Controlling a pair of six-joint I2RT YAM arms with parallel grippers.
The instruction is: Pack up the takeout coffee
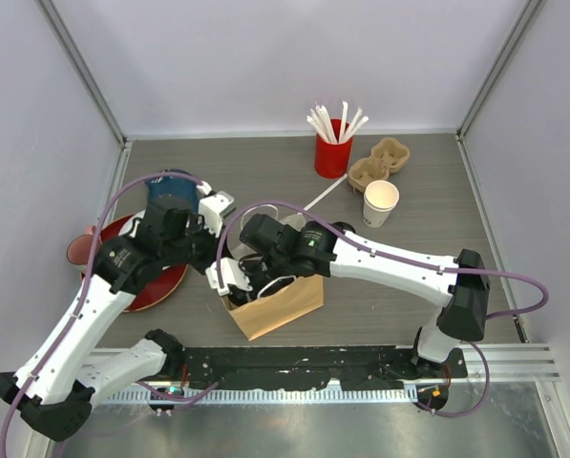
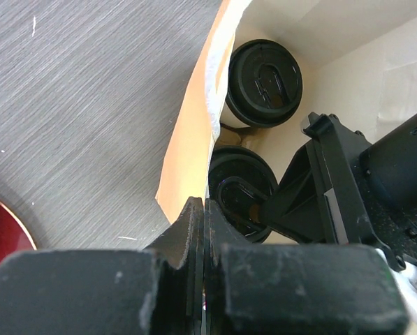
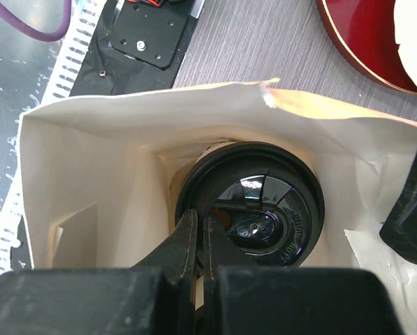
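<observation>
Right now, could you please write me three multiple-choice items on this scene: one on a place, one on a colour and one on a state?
1. Where do the two lidded cups stand? A on the red plate; B inside the paper bag; C in the cardboard carrier.
2. What colour is the stick holder? A red; B blue; C white.
3. How is the left tool? A wide open; B shut on the bag's rim; C out of view.
Answers: 1 B, both black lids show between the bag's walls; 2 A, it is plainly red; 3 B, its fingers pinch the paper edge.
</observation>
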